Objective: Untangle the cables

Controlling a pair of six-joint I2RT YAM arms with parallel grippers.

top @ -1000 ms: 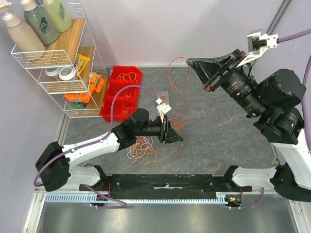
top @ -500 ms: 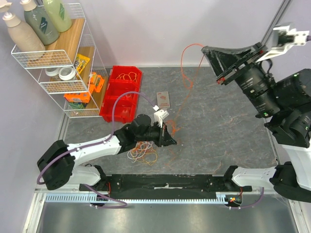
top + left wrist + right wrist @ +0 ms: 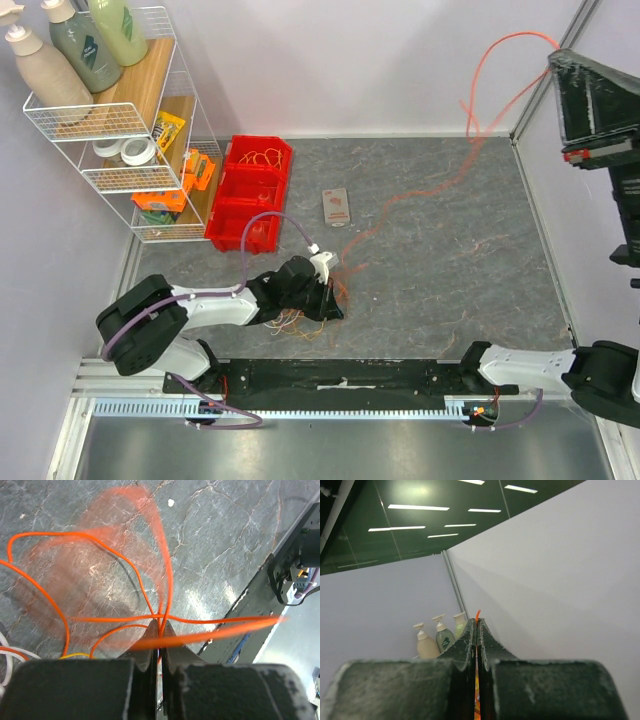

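Observation:
A tangle of orange and white cables [image 3: 300, 318] lies on the grey table near its front edge. My left gripper [image 3: 333, 305] is low on the tangle and shut on orange cables [image 3: 161, 611]; loops spread over the table in front of it. My right gripper [image 3: 556, 55] is raised high at the far right, shut on one orange cable [image 3: 480, 80] whose end hangs in a loop from the fingertips [image 3: 477, 614]. That cable runs blurred down across the table to the tangle.
A red bin [image 3: 250, 190] with orange cables inside stands at the back left beside a wire rack [image 3: 110, 120] of bottles and packets. A small card [image 3: 337, 207] lies behind the tangle. The black base rail [image 3: 340, 375] runs along the near edge.
My right gripper has risen up and to the right, drawing the orange cable out long. My left gripper has moved down toward the near edge onto the tangle.

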